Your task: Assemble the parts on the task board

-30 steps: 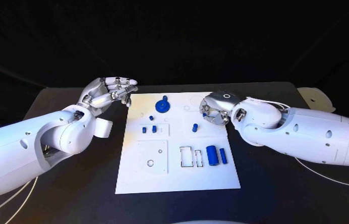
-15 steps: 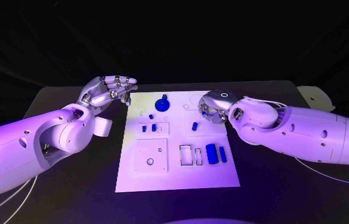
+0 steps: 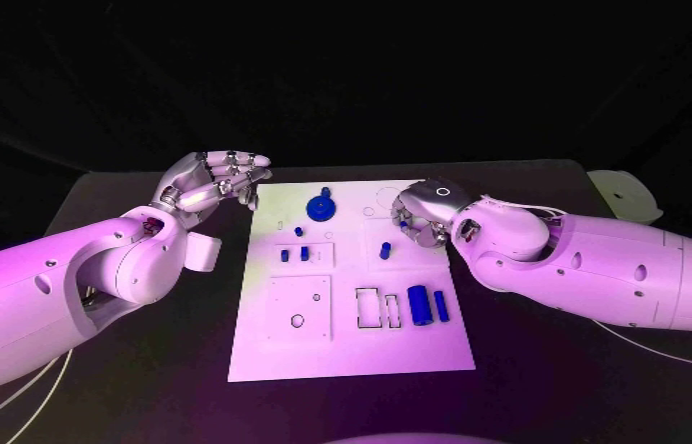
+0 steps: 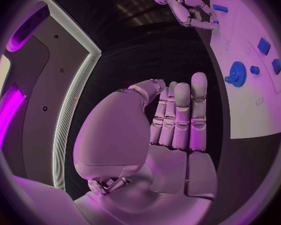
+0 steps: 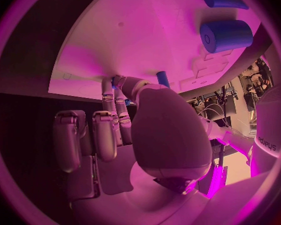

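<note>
The right hand (image 3: 420,216) hovers low over the far right part of the task board (image 3: 353,349), its fingers curled toward a small upright blue peg (image 3: 387,251) just beside them; it seems to pinch another small blue peg. The left hand (image 3: 216,181) waits off the board's far left corner above the bench (image 3: 130,384), fingers drawn together and holding nothing. This looks like an early picking step: the right hand seems to have closed on that other peg, while the blue gear (image 3: 323,207) and blue cylinder (image 3: 420,305) lie untouched.
</note>
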